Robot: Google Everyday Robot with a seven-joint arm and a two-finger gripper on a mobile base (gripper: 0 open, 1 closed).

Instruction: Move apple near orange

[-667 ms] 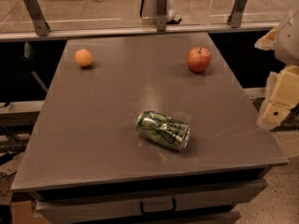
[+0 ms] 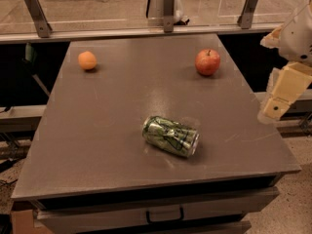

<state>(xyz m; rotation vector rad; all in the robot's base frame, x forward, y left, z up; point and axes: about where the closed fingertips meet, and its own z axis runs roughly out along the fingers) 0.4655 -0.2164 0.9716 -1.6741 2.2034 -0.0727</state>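
Apple (image 2: pixel 207 62) and orange (image 2: pixel 87 60) sit unmoved, well apart; gripper (image 2: pixel 276 106) hovers beside table (image 2: pixel 122 96) edge (state unclear).

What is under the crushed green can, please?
The dented green metal can lies on its side directly on the flat grey tabletop; only its shadow shows beneath. The contact patch itself is hidden. The cream-coloured gripper hangs beyond the table's right edge.

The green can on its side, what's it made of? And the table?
Crumpled green drink can: probably thin metal, shiny, dented, with glints. Grey table: smooth matte top, faint sheen; laminate or painted metal, unclear. The gripper hangs beyond the table's right edge.
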